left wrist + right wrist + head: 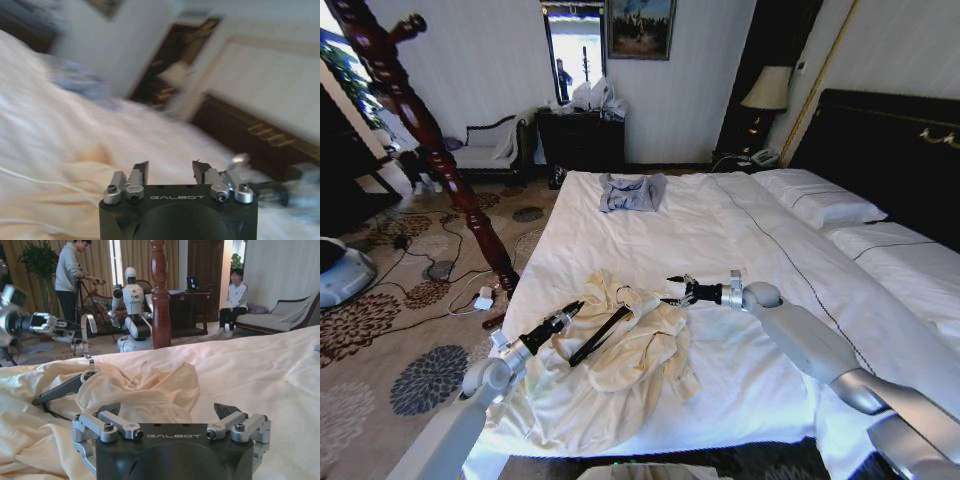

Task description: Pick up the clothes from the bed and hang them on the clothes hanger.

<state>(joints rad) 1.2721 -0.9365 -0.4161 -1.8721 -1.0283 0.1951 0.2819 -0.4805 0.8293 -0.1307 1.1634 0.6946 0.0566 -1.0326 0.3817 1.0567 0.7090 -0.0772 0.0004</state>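
Observation:
The clothes (620,385), a crumpled cream garment, lie on the bed (720,230) near its front left corner. A black shoulder bar (600,337) with a metal hook (89,335) lies in their folds. My left gripper (573,309) hovers open over the garment's left side, close to the bar's hook end; its fingers (141,171) stand apart. My right gripper (670,289) is open just right of the garment's upper edge, facing the cloth (145,385). The clothes hanger (420,125), a dark red-brown turned-wood stand, rises off the bed's left side.
A small folded grey-blue garment (631,192) lies at the bed's far end. White pillows (820,205) and a dark headboard (890,150) are on the right. Cables and a white robot base (340,272) sit on the patterned carpet to the left.

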